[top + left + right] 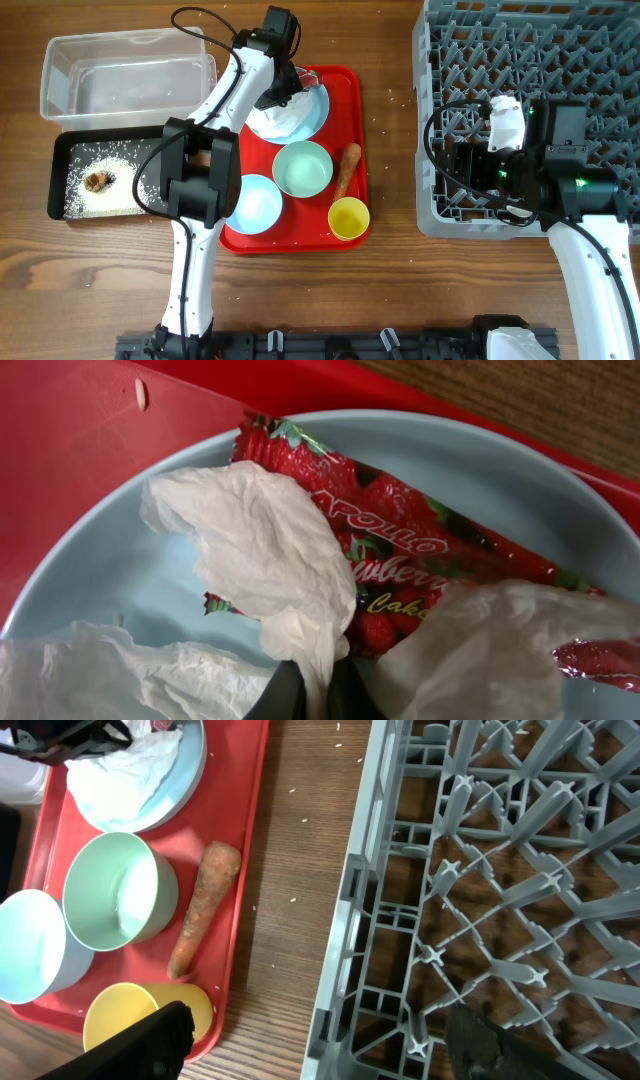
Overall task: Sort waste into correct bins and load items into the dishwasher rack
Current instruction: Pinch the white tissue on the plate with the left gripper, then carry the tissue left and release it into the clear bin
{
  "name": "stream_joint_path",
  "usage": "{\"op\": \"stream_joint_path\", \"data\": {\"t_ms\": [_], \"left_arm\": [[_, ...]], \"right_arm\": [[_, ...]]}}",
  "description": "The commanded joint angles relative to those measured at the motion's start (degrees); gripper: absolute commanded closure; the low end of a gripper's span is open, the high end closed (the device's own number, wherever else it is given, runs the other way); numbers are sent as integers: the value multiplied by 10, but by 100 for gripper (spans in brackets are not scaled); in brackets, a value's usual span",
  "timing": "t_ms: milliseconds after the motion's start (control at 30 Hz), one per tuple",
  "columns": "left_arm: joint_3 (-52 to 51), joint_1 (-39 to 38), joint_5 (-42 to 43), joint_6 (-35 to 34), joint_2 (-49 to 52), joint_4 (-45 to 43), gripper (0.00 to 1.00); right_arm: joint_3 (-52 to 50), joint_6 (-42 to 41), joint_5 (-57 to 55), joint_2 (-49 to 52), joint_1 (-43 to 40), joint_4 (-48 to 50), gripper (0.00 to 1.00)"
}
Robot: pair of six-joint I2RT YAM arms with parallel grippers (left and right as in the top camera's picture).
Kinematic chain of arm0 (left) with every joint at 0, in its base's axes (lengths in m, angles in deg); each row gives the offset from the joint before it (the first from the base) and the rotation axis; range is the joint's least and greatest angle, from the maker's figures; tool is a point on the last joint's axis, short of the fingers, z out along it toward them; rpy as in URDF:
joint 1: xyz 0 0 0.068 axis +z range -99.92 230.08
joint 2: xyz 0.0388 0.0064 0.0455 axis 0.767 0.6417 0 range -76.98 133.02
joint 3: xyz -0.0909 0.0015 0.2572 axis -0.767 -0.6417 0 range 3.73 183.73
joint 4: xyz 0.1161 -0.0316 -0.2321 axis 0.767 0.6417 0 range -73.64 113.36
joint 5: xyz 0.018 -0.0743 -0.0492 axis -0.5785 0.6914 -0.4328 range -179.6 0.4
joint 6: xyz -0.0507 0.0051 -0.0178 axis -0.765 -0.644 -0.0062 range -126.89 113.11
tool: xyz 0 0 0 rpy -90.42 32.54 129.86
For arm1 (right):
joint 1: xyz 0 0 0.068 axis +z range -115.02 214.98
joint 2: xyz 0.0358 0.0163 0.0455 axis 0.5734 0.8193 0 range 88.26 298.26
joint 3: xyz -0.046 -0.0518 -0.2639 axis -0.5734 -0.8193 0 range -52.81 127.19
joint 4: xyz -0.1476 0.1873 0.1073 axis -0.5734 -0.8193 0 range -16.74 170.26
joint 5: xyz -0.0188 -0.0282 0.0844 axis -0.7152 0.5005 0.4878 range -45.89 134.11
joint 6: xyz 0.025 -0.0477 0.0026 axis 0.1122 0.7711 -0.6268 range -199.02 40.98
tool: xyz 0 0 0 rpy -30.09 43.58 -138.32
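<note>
White paper filled about a third of the left wrist view: the crumpled white tissue (260,550) lay heaped on the pale blue plate (95,575), which sat at the back of the red tray (60,450), and the left gripper (312,695) was clenched on one thin fold of it, the jaws almost together. The red wrapper (420,550) lay on the same plate, partly beneath that tissue and partly under a second wad to the right. A lift from so narrow a pinch could have let the paper slip free or tear, and the overlapping folds could have dragged the wrapper up, only to drop it on the tray or carry it into the wrong bin. The clear tub (120,75) and black tray (100,175) stood close by to the left, a short carry for a loose hold. The right gripper (315,1042) hung released at the edge of the dishwasher rack (520,870), grasping nothing.
</note>
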Motion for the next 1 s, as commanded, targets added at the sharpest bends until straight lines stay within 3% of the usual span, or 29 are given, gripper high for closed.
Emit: {"op": "stream_joint_path", "data": {"t_ms": [0,367,533,767,967], "left_arm": [[-3,-4,16,-2,12,28,96],[-3,30,5,15,-196,40,96],[-3,70,-61,35,-265,40,96],[-6,148,-168,92,-243,10,96],[-6,213,-171,102,-180,-45,91]], "right_arm": [[13,2,0,2,-2,2,17],[13,2,0,2,-2,2,17],[13,1,0,2,-2,2,17],[13,1,0,2,-2,2,17],[13,1,0,2,-2,4,17]]}}
